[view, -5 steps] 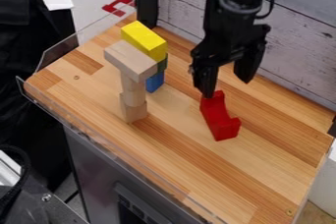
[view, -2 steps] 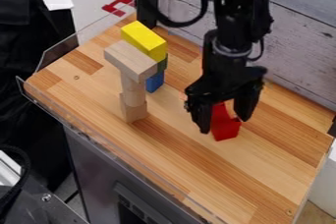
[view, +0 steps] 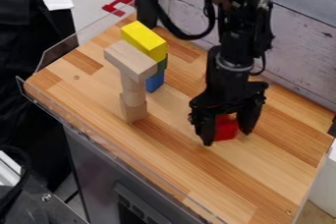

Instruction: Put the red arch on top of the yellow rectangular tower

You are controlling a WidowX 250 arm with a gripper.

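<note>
The hand (view: 228, 138) stands wide, astride the red arch (view: 226, 127), whose near end faces the camera. The yellow block's (view: 144, 40) long axis runs upper left to lower right.

Right of the plain wooden tower (view: 134, 93), the gripper (view: 227, 137) hides most of the red arch (view: 226, 128), its far end and curve included; whether the fingers touch its sides cannot be told. Directly behind the tower, the green block (view: 162, 66) and blue block (view: 155, 81) are partly covered by it, as is a lower part of the yellow block (view: 146, 41). Beyond the tower, the top edge cuts off the arm (view: 238, 46) and the black post (view: 148, 2).
</note>
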